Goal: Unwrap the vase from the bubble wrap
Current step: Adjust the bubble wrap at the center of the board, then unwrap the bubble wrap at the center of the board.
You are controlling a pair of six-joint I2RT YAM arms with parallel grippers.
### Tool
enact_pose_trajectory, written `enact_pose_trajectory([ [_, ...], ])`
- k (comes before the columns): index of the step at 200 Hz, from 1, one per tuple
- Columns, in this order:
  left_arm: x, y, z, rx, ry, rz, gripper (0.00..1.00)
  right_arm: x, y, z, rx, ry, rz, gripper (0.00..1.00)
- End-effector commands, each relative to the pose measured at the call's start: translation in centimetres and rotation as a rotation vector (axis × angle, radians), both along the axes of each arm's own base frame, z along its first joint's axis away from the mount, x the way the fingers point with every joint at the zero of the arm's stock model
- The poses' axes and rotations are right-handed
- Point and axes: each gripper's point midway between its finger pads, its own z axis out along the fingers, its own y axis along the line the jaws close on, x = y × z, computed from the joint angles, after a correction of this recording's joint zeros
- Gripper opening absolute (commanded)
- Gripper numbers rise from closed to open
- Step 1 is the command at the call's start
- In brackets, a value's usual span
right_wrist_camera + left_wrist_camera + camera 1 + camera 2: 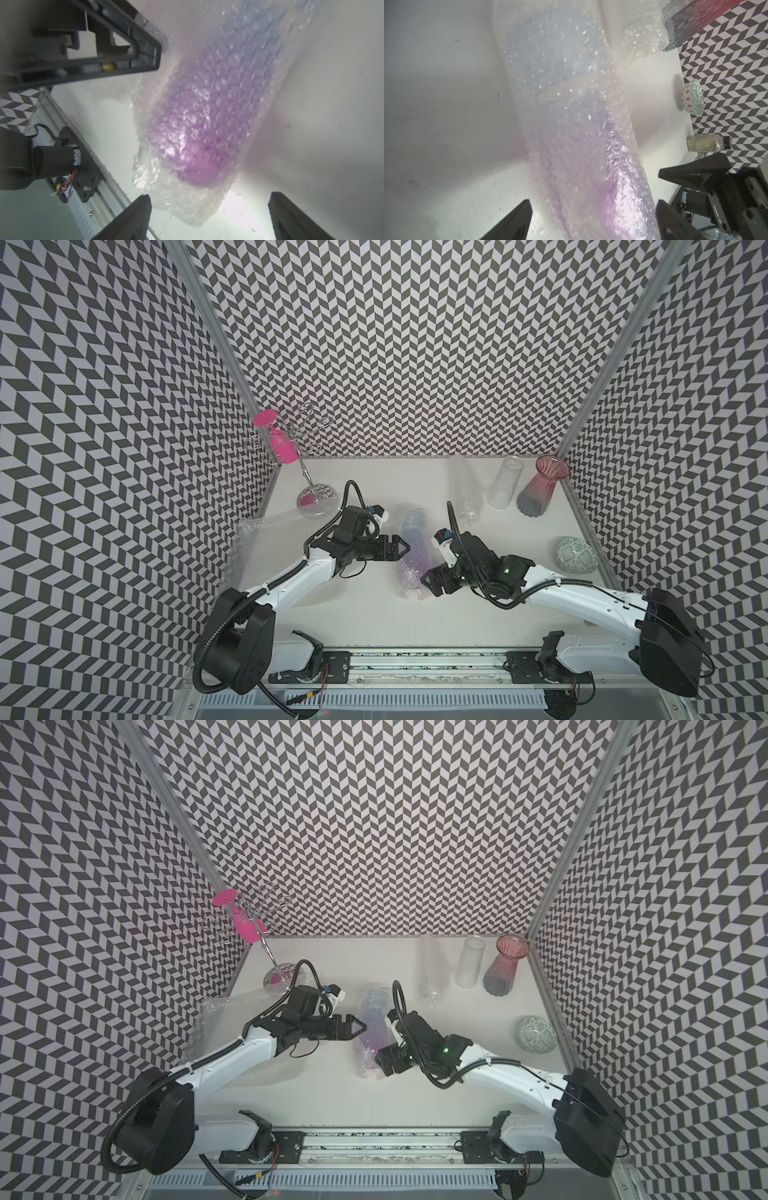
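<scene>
The vase point(414, 547), purple at its near end and blue at its far end, lies on the white table wrapped in bubble wrap point(409, 587). Both top views show it mid-table point(371, 1029). My left gripper point(405, 548) is open at the bundle's left side, about halfway along. In the left wrist view the bundle point(571, 124) runs between the spread fingers point(593, 207). My right gripper point(425, 578) is open at the bundle's near right end. In the right wrist view the loose wrap end point(187, 207) lies just ahead of its fingers point(209, 196).
A loose bubble-wrap sheet point(266, 539) lies at the left under my left arm. Another clear roll point(465, 489), a clear glass vase point(505, 485) and a red vase point(542, 487) stand at the back right. A patterned bowl point(577, 555) sits right; a wire rack point(316, 499) holds a pink glass point(276, 439).
</scene>
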Motion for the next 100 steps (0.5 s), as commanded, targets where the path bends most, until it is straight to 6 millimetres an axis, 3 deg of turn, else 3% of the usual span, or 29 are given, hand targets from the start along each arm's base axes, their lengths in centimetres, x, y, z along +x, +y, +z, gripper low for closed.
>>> enact_pose_trajectory([
  [1, -1.5, 1.4, -1.2, 0.058, -0.007, -0.011, 0.93, -0.8, 0.8, 2.0, 0.142, 0.0, -0.1, 0.91],
  [24, -2.6, 1.6, -0.9, 0.041, -0.005, -0.01, 0.89, -1.6, 0.8, 1.4, 0.179, 0.007, -0.103, 0.9],
  [73, -3.7, 1.3, 0.3, 0.009, 0.023, 0.009, 0.83, -0.6, 1.6, 0.4, 0.081, -0.047, -0.041, 0.86],
  [100, -4.8, 1.1, 0.9, 0.052, 0.007, 0.011, 0.79, -0.3, 1.1, 0.2, 0.082, -0.076, -0.035, 0.85],
])
